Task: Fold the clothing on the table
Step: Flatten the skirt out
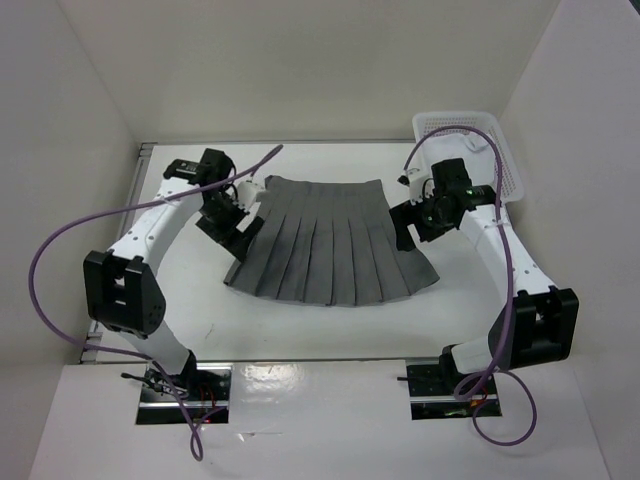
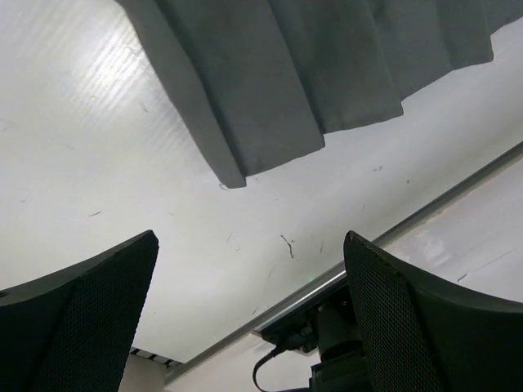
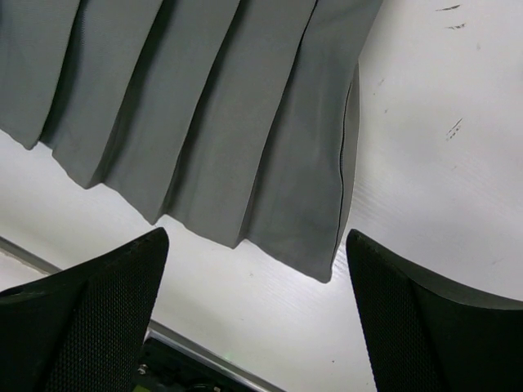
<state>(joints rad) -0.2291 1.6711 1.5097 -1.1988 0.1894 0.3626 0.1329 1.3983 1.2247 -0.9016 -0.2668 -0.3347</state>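
Spread flat at centre of the bench [image 1: 300,325]: dark grey pleated skirt [image 1: 330,240], waistband toward 12 o'clock, hem toward 6. At its 9 o'clock edge, left pincer [image 1: 238,230], spread wide, empty. At 3 o'clock, right pincer [image 1: 407,228], likewise spread, empty.

Both arms bend inward, left hand [image 1: 231,226] and right hand [image 1: 408,227] spread wide, apparently angled downward.
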